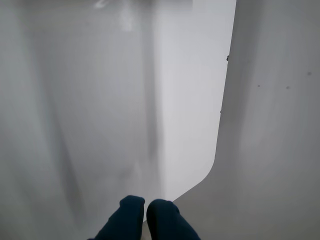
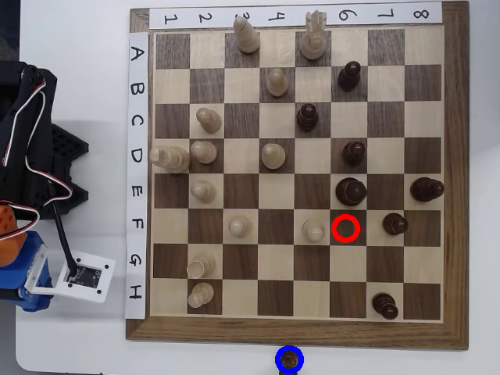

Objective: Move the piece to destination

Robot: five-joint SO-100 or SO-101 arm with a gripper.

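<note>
In the overhead view the piece (image 2: 289, 360), a small dark pawn, stands inside the blue circle of the destination (image 2: 279, 353), just off the chessboard's near edge. A red circle (image 2: 345, 228) marks an empty dark square in row F. In the wrist view my gripper (image 1: 145, 207) enters from the bottom edge. Its dark blue fingertips (image 1: 131, 210) are pressed together with nothing between them, over a plain white surface. No chess piece shows in that view. The arm (image 2: 27, 156) sits folded at the far left, away from the board.
The wooden chessboard (image 2: 453, 180) carries several cream pieces on its left half and several dark pieces on its right half. A large dark piece (image 2: 351, 190) stands just above the red circle. A white camera module (image 2: 82, 277) lies by the arm.
</note>
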